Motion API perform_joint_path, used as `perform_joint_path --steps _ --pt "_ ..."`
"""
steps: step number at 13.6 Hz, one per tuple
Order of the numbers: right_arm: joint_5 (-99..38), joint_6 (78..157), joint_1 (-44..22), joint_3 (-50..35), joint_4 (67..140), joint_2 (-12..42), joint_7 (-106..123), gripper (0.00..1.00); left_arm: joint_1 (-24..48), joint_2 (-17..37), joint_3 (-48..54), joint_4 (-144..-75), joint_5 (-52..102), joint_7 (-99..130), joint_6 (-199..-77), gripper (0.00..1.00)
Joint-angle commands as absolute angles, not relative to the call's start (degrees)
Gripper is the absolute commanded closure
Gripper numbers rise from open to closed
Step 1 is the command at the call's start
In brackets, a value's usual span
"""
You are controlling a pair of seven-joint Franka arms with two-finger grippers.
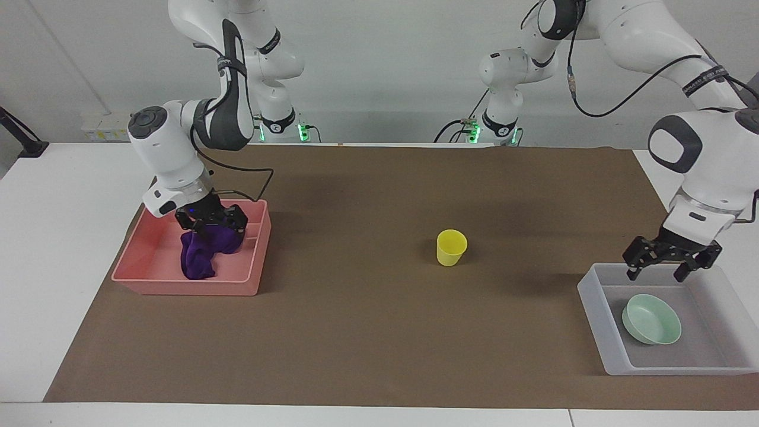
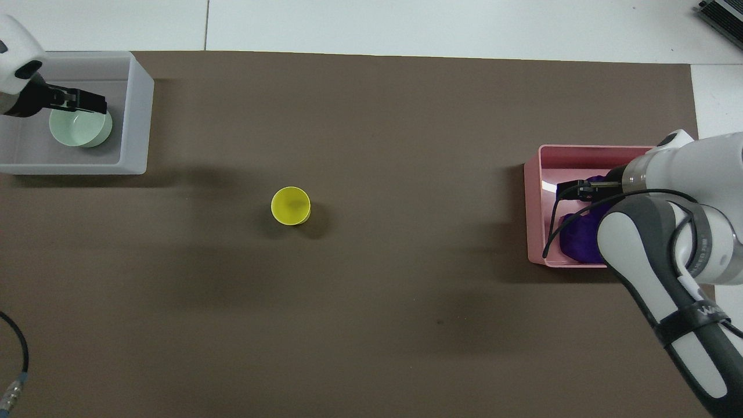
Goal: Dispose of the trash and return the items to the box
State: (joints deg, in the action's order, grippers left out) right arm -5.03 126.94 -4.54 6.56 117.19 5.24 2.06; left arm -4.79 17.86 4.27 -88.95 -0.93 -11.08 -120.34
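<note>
The mint-green bowl (image 1: 652, 319) lies in the translucent white box (image 1: 599, 314) at the left arm's end of the table; in the overhead view the bowl (image 2: 81, 128) sits by the box's wall (image 2: 136, 116). My left gripper (image 1: 657, 271) is open and empty, raised over the box; overhead it (image 2: 98, 104) covers the bowl's rim. The yellow cup (image 1: 451, 247) stands upright mid-table, also seen overhead (image 2: 290, 205). My right gripper (image 1: 212, 222) is open just over the purple cloth (image 1: 198, 258), which lies in the pink bin (image 1: 184, 287).
The pink bin (image 2: 534, 220) stands at the right arm's end of the brown mat (image 1: 356, 332). In the overhead view my right forearm hides much of the purple cloth (image 2: 577, 241) and part of that bin.
</note>
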Motion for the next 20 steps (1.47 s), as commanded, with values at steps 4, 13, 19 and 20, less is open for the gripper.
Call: perform_joint_path --steps 4,13,19,20 --pt "-1.8 111.9 -5.4 6.2 106.5 3.2 -2.3 0.0 9.6 9.2 3.3 -109.2 -2.0 3.7 -129.4 0.0" --pt "0.3 92.7 -3.3 7.0 96.2 -2.5 2.0 0.0 21.7 8.2 3.4 -122.2 -2.0 13.8 -140.1 0.22" --pt "-0.6 91.7 -1.6 7.0 96.2 -4.2 2.8 0.0 22.5 9.1 3.5 -123.8 -2.0 16.6 -146.0 1.0" --pt "-0.6 91.7 -1.6 7.0 96.1 -5.0 2.8 0.0 22.2 9.1 3.5 -123.1 -2.0 15.7 -146.0 1.0"
